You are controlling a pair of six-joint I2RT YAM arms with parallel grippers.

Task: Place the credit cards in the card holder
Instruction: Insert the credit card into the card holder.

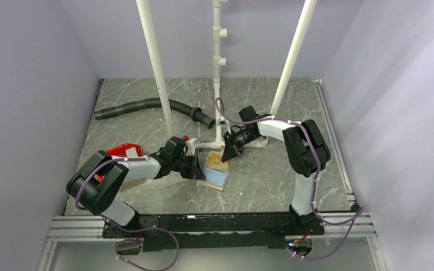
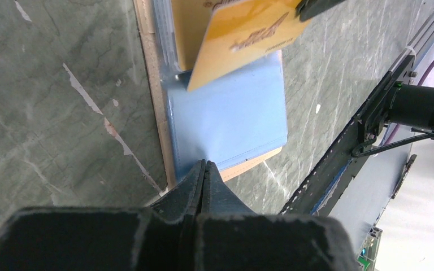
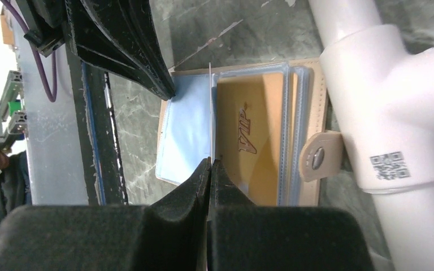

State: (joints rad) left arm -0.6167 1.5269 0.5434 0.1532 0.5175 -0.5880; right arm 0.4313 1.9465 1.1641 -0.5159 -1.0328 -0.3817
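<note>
The card holder lies open on the table, pale blue inside with a tan rim. My left gripper is shut and empty, its tips resting on the near edge of the holder's blue flap. My right gripper is shut on a yellow credit card, held on edge over the holder's fold; in the right wrist view it shows only as a thin pale line. Another gold card sits in a clear sleeve beside the snap tab.
A red plastic bin stands behind my left arm. White PVC pipes rise just beyond the holder, with a fat tee right beside its tab. A black ribbed hose lies at the back left.
</note>
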